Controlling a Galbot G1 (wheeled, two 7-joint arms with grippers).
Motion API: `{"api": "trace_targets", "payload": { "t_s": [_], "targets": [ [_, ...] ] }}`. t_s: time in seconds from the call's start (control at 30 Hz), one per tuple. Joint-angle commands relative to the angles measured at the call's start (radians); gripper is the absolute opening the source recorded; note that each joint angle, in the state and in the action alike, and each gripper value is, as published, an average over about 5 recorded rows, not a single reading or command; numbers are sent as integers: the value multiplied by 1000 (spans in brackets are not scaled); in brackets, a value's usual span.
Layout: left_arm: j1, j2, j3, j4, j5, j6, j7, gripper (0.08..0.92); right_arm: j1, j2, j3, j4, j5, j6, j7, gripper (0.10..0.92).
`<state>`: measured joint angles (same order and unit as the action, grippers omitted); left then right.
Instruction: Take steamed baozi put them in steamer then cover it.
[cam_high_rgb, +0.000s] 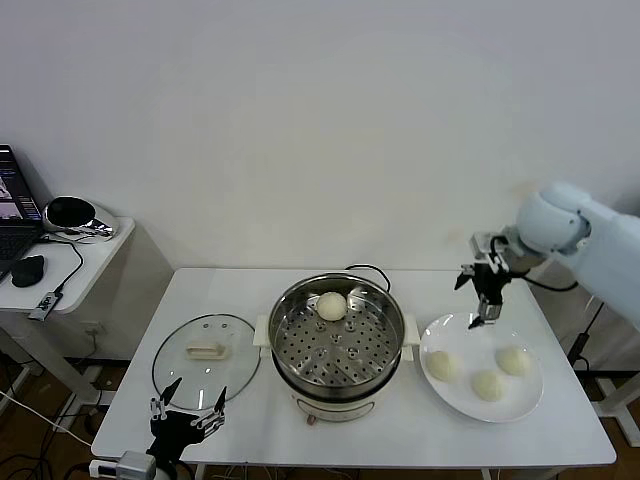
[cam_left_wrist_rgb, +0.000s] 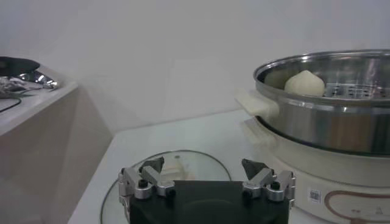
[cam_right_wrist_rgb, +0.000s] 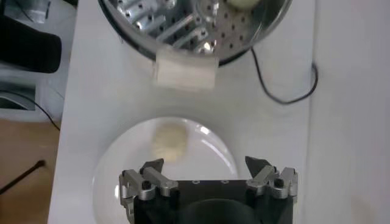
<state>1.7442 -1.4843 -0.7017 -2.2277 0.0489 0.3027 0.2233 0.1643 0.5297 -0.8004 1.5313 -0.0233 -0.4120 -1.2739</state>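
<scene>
The steamer (cam_high_rgb: 336, 345) stands mid-table with one baozi (cam_high_rgb: 331, 306) on its perforated tray at the far side; that bun shows in the left wrist view (cam_left_wrist_rgb: 304, 83) too. Three baozi (cam_high_rgb: 488, 384) lie on a white plate (cam_high_rgb: 450, 393) to the right. My right gripper (cam_high_rgb: 486, 312) is open and empty, above the plate's far edge; its wrist view shows one bun (cam_right_wrist_rgb: 168, 142) and the plate (cam_right_wrist_rgb: 207, 152) below the gripper (cam_right_wrist_rgb: 204, 167). The glass cover (cam_high_rgb: 205, 354) lies flat on the table left of the steamer. My left gripper (cam_high_rgb: 186, 412) is open, raised by the cover's front edge.
A black cord (cam_high_rgb: 368, 272) runs behind the steamer. A side table (cam_high_rgb: 75, 250) with a laptop, a mouse and headphones stands at the far left. The table's front edge is just beyond the plate and cover.
</scene>
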Motion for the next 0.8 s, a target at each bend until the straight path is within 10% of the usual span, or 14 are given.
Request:
{"api": "trace_targets", "payload": {
  "t_s": [0.03,0.8],
  "targets": [
    [1,0,0,3,1,0,-1,823,-209,-35,109,8,-76,-27,33,823],
    [0,-10,-2,21,16,4,5,823,-343,141,163,-158,-120,30,123,823]
  ]
}}
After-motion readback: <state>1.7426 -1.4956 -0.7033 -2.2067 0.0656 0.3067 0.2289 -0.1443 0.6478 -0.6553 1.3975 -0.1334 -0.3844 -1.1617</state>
